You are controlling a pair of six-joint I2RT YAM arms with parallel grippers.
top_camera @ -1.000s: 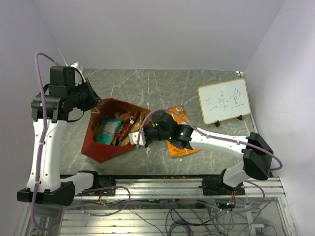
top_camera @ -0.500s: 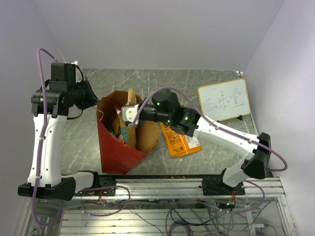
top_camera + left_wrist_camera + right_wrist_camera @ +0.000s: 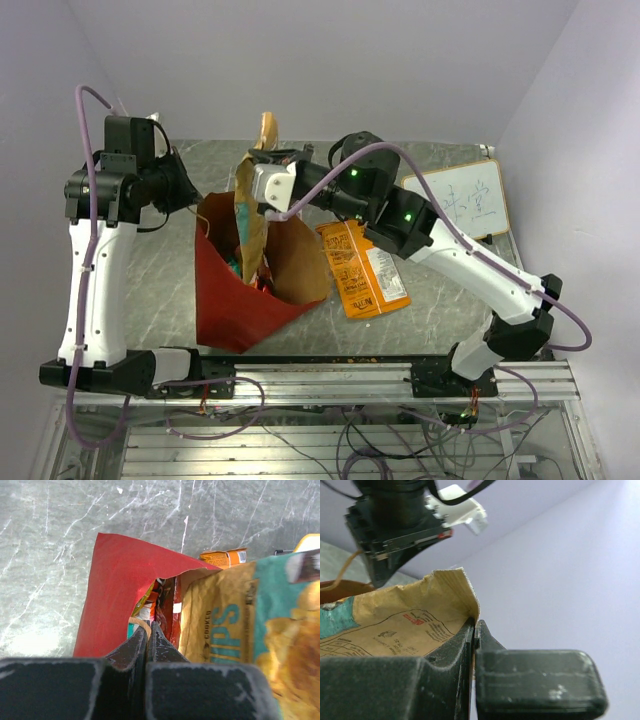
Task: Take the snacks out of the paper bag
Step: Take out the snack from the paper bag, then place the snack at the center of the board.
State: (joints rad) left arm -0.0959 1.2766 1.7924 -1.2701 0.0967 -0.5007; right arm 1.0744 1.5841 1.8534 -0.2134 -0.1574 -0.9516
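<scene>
From above, one paper bag stands open on the surface, left of centre. One orange packet lies out just right of it, and the right hand dangles a brown chips packet over the bag's mouth. Left wrist: the left hand is pinched together on the twine handle, with red and teal packets showing inside. Right wrist: that hand is clamped on the brown packet's top edge. So that's one out and one on its way, and the number left inside is hidden.

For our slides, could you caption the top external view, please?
Right gripper holds tan chips packet partly out of red paper bag held by left gripper; orange packet alongside.
</scene>
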